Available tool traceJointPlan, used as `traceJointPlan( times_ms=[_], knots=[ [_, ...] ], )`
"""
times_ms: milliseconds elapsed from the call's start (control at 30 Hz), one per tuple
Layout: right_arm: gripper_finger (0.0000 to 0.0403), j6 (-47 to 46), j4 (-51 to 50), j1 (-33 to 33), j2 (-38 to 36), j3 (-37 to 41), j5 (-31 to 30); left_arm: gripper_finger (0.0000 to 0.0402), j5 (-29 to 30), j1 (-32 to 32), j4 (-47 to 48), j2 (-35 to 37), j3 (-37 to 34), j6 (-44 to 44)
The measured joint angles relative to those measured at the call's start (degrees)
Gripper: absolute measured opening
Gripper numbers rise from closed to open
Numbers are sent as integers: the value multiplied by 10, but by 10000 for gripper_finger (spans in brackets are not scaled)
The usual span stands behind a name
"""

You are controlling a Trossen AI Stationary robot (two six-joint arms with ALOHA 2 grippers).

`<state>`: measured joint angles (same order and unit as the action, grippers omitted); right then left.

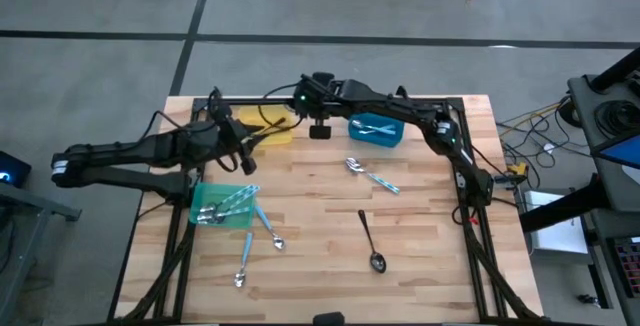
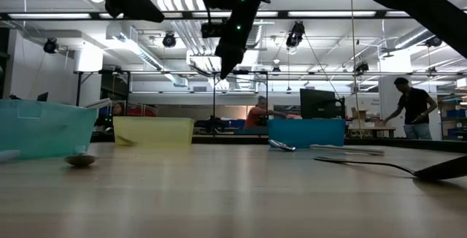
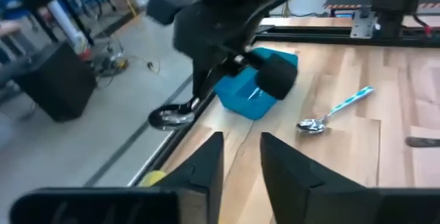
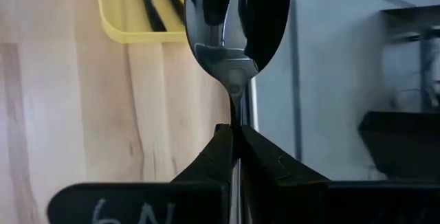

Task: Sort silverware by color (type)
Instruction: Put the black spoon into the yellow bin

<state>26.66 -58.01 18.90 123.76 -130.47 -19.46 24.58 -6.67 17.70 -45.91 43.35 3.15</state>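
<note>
My right gripper (image 4: pixel 234 138) is shut on a dark glossy spoon (image 4: pixel 234 25), above the table's far edge between the yellow bin (image 1: pixel 272 128) and the blue bin (image 1: pixel 377 129). The left wrist view shows the same spoon (image 3: pixel 172 117) under the right gripper. Dark utensils lie in the yellow bin (image 4: pixel 137 7). My left gripper (image 3: pixel 240 162) is open and empty, hovering by the yellow bin's near side (image 1: pixel 243 146). The green bin (image 1: pixel 222 206) holds blue-handled spoons. More blue-handled spoons (image 1: pixel 372 176) (image 1: pixel 270 228) (image 1: pixel 243 264) and a black spoon (image 1: pixel 370 241) lie flat on the wood. My right gripper pinches the spoon between its two fingers at the thin neck of the handle (image 4: pixel 235 117), just behind the bowl. The fingers lie along the spoon, and the bowl (image 4: pixel 234 31) sticks out past the fingertips. The spoon is lifted clear of the table.
A black frame rail (image 1: pixel 340 99) runs along the table's far edge under the right arm. The three bins stand along the far and left parts of the table. Bare wood lies at the near right (image 1: pixel 440 256). People stand in the room far behind (image 2: pixel 412 110).
</note>
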Motion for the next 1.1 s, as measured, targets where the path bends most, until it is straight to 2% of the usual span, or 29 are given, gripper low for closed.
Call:
traceJointPlan(
  times_ms=[233, 400, 500, 667, 767, 900, 1100],
  knots=[
    [9, -11, -5, -41, -9, 2, -90, 156, 10, -35, -31, -31, -16, -32],
    [9, -26, -44, -76, -18, 5, -163, 199, 9, -59, -100, -39, -68, -49],
    [9, -44, -71, -96, -22, 5, -182, 215, -3, -61, -163, -40, -108, -50],
    [9, -45, -76, -136, -22, 5, -186, 221, -77, -68, -318, -48, -169, -38],
    [9, -36, -73, -160, -21, 5, -235, 219, -104, -75, -376, -56, -189, -54],
    [9, -35, -72, -182, -21, 5, -274, 217, -109, -81, -397, -66, -196, -90],
    [9, -23, -63, -196, -21, 5, -287, 217, -190, -80, -451, -95, -196, -120]
  ],
)
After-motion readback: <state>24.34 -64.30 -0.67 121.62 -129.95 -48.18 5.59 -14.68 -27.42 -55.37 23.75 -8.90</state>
